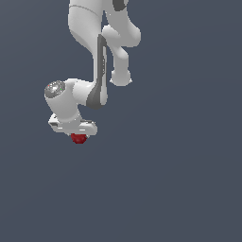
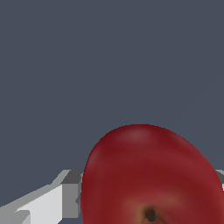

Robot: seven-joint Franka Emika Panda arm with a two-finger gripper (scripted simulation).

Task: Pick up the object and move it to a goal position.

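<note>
Object, a small dark red lump, shows only partly in the exterior view, tucked under the white gripper toward that view's left. Close up in the wrist view, it is a glossy red fruit with a dark stem pit, cut off at the frame edge, pinched between pale grey fingers. Plain slate-grey background surrounds everything.

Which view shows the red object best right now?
The wrist view: the dark red object fills much of it, showing its smooth rounded surface and a small dark pit. A finger sits beside it. In the exterior view it is only a tiny red lump peeking from under the gripper, mostly hidden.
</note>
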